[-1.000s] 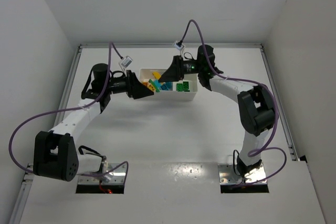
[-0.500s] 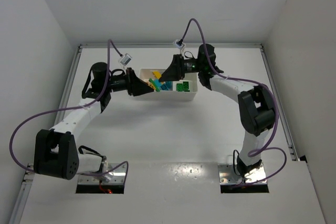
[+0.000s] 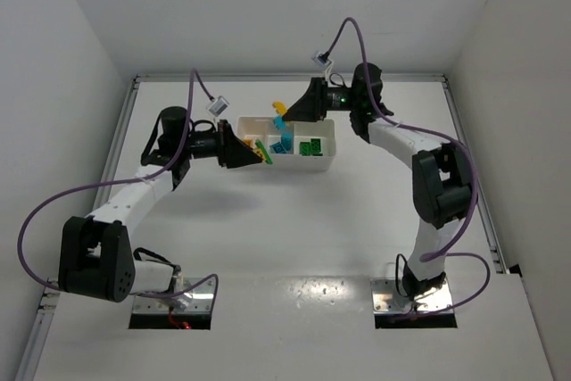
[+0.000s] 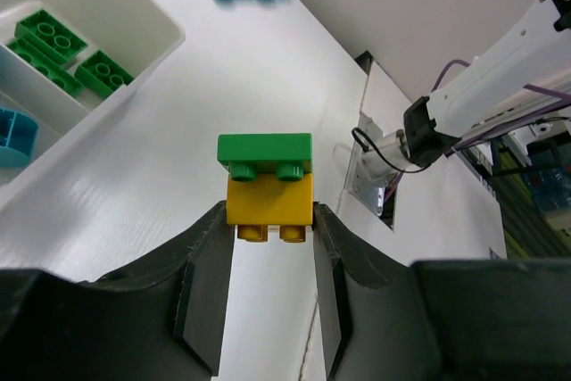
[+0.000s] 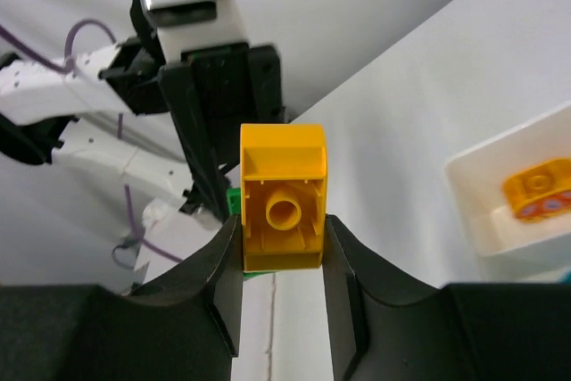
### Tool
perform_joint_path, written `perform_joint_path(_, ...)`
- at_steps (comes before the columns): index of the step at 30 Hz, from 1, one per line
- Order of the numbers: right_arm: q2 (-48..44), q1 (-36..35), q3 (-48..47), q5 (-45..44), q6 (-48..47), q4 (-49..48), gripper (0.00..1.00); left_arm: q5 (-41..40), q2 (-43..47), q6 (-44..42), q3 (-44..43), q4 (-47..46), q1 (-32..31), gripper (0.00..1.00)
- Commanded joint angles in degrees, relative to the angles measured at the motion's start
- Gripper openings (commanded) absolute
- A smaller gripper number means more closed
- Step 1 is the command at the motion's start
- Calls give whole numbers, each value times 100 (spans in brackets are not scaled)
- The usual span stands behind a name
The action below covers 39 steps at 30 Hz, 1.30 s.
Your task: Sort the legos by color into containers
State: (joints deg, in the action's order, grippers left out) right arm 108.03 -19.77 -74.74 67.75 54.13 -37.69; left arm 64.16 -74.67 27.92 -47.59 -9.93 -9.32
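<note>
— How many arms are at work, and what's nearest?
— Two arms. Nearest, the left fingers (image 4: 207,274) are pinched tight on one yellow brick (image 4: 269,200). One green brick (image 4: 265,151) is joined to it just past the fingertips. The pair is by the near left of the tray (image 3: 303,165).
— And the tray?
— One white tray on the worktop (image 3: 294,229), with three compartments. In the left one I can make out one orange brick (image 5: 539,186). The middle has cyan bricks (image 3: 284,143), too small to count. The right has green bricks (image 4: 53,37), two for sure, maybe three.
— Farther back?
— The right fingers (image 5: 343,287) clamp one orange-yellow brick (image 5: 283,194) by its sides. Its hollow underside faces the wrist camera, over the tray's far rim. A lone cyan brick (image 3: 280,121) shows just beside it, and I cannot tell whether they're joined.
</note>
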Motion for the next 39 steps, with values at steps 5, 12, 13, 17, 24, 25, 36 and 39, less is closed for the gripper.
perform_joint_path(5,26,360,-208,-104,-166,-107,0,-158,103,-410,66,141,70,0)
perform_joint_path(12,-343,290,249,274,-1507,1345,0,-237,-179,-410,-365,219,71,0)
perform_joint_path(13,-518,229,389,326,-2650,1918,0,-290,-179,-463,-365,220,123,0)
perform_joint_path(17,-783,0,837,-67,-5505,4776,0,-290,-179,-463,-365,220,124,0)
perform_joint_path(24,-774,-396,1015,-1421,-6855,5826,47,-396,-241,-664,-417,553,124,0)
perform_joint_path(25,-714,-396,866,-1422,-6854,5826,55,-465,-241,-665,-417,606,124,0)
perform_joint_path(36,-1328,-930,821,-2850,-5158,3454,76,-913,-74,482,-40,19,176,0)
perform_joint_path(39,-1460,-1151,961,-3661,-5158,3076,74,-1028,-74,1011,22,-281,176,0)
